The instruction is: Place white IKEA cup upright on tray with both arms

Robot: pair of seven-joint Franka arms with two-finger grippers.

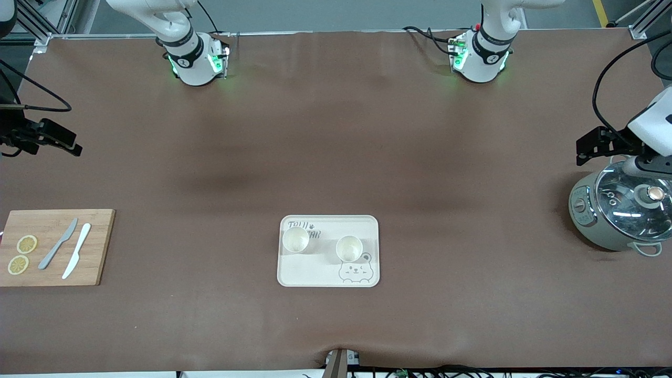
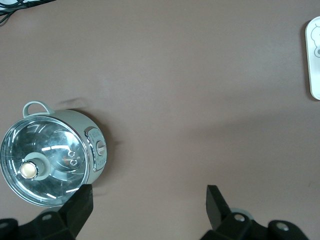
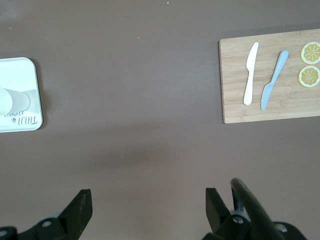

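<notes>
Standing upright on tray [image 1: 328,275], two cups [image 1: 295,239], well apart from both tools.

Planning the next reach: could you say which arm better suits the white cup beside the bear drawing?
Probably left: that white cup stands at the cream rectangular tray's end toward the left arm.

Bamboo cutting board [image 1: 55,247] lies flat on the brown table cover [image 1: 336,157] at the right arm's end, carrying two lemon slices [image 1: 22,254], a grey knife [image 1: 58,243] and a white knife [image 1: 76,258] side by side. Pale green pot with glass lid [image 1: 622,212] stands at the left arm's end, lid knob [image 2: 29,170] upward, just beneath the left hand.
</notes>
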